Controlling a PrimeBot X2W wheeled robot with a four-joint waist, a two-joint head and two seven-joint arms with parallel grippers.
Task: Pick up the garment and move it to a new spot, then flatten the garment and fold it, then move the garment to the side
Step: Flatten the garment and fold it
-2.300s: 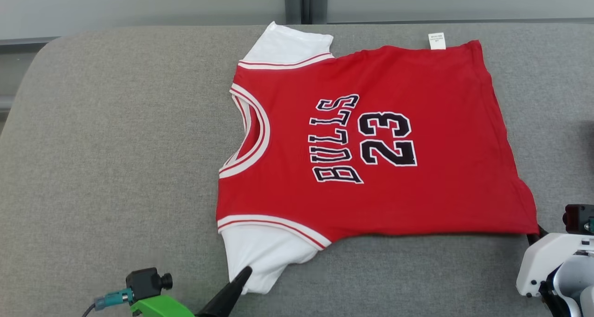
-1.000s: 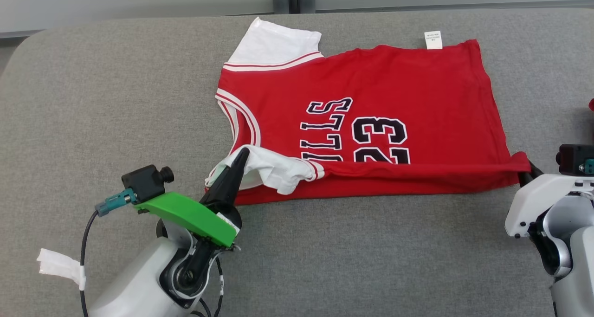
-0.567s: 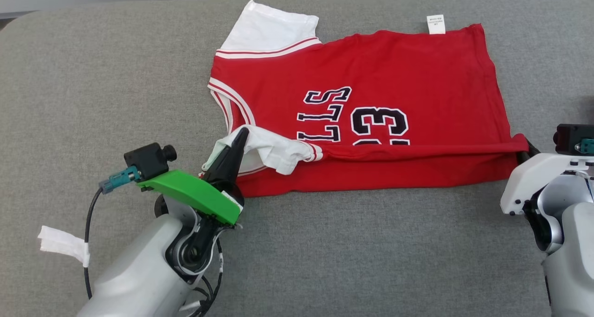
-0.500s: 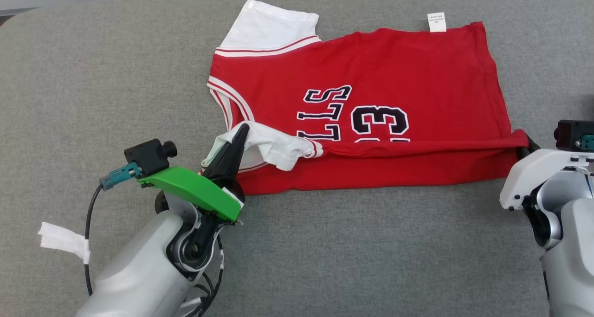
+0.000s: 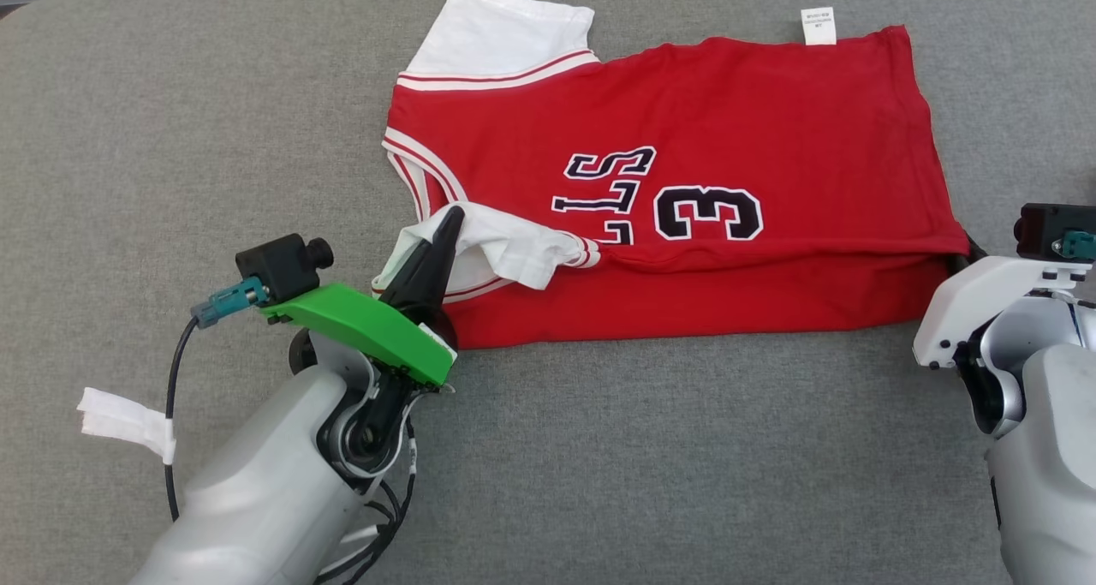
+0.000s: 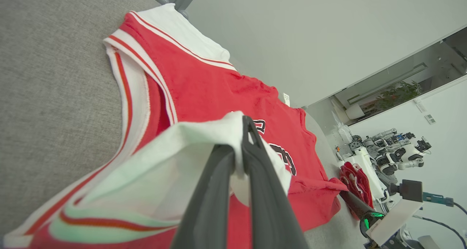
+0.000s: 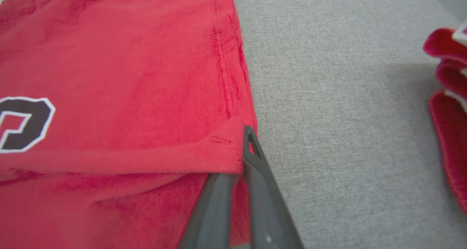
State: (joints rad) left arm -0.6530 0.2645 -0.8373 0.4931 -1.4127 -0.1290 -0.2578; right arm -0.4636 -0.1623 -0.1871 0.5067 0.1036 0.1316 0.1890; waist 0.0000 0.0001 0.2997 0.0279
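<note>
A red garment point(image 5: 728, 122) with white sleeves and black print lies on the grey padded surface point(image 5: 171, 140). Its near long edge is lifted and turned back over the body, hiding part of the print. My left gripper point(image 5: 449, 218) is shut on the near white sleeve point(image 5: 505, 251), held just above the neckline. The left wrist view shows that sleeve point(image 6: 175, 150) pinched between the left gripper point(image 6: 245, 124) fingers. My right gripper point(image 5: 974, 247) is shut on the near hem corner point(image 7: 219, 147), with the right gripper point(image 7: 246, 132) fingers closed around the red cloth.
A stack of red cloth point(image 7: 448, 96) lies on the surface to the right of the garment. A white label point(image 5: 818, 26) sticks out at the far hem. Open grey surface runs along the near side and to the left.
Both grippers have carried the near edge farther across the garment, so the fold covers more of the print. The head camera has also tilted down.
</note>
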